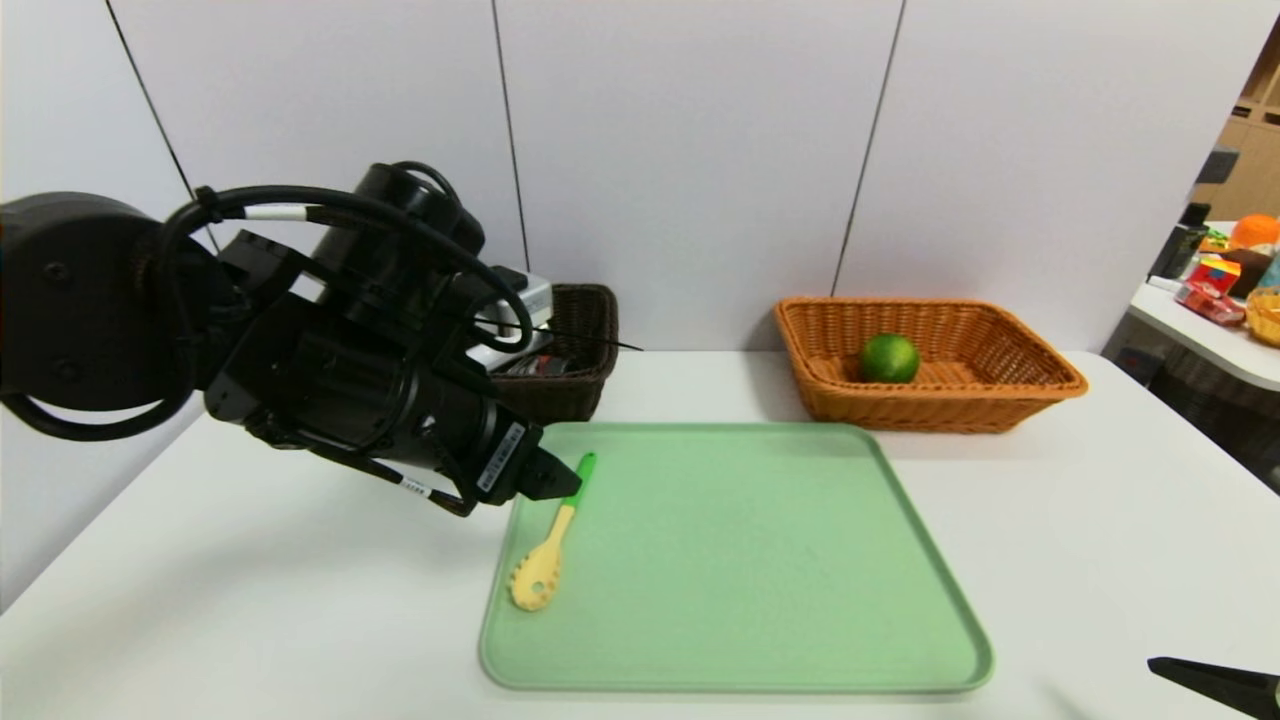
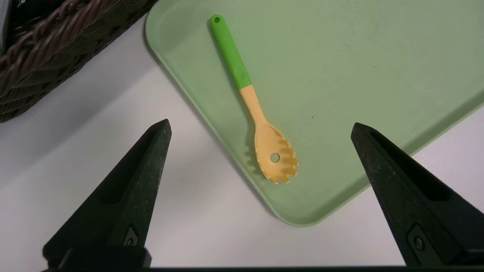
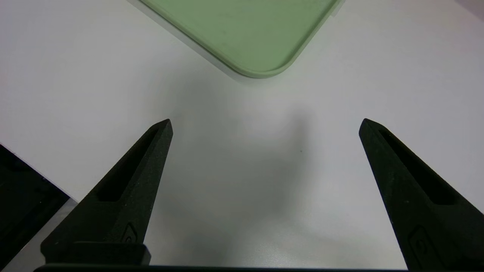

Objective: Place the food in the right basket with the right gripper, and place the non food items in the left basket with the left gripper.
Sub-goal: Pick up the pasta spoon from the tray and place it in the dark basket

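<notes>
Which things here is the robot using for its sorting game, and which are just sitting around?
Part of the job:
pasta spoon
green tray
dark basket
orange basket
lime
left gripper, open
right gripper, open

Just lying about:
clutter on the side table

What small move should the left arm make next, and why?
Probably lower the open left gripper onto the yellow-and-green plastic pasta spoon: it lies alone near the green tray's left edge, framed between the spread fingers, not yet gripped.
</notes>
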Controlling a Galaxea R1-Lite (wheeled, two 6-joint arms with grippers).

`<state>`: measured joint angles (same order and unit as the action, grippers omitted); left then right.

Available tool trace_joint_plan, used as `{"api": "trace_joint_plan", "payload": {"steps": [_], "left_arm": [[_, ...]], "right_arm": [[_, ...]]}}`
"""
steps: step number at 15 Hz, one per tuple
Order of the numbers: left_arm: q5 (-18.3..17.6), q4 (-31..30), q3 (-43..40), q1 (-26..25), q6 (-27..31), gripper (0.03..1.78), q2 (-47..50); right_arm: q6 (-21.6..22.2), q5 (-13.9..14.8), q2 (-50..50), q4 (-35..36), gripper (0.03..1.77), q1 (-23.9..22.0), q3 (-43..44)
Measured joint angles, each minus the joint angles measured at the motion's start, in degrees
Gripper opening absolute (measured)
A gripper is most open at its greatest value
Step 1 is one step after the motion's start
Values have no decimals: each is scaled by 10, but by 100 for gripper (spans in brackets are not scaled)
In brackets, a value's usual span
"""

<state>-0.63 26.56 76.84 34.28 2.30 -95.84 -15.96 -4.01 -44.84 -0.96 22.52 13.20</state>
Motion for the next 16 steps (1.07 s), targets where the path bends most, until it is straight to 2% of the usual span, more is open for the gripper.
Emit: {"api": "trace_joint_plan", "payload": {"steps": [6, 11, 16], "left_arm": [[0, 19, 19, -11, -2, 169, -63], [-4, 109, 114, -25, -38, 169, -113], [-1, 147, 152, -24, -64, 169, -151]], "right_arm": [[0, 0, 8, -1, 170, 0, 0], [1, 0, 18, -1, 170, 0, -2], [1, 0, 22, -1, 170, 0, -2]]}}
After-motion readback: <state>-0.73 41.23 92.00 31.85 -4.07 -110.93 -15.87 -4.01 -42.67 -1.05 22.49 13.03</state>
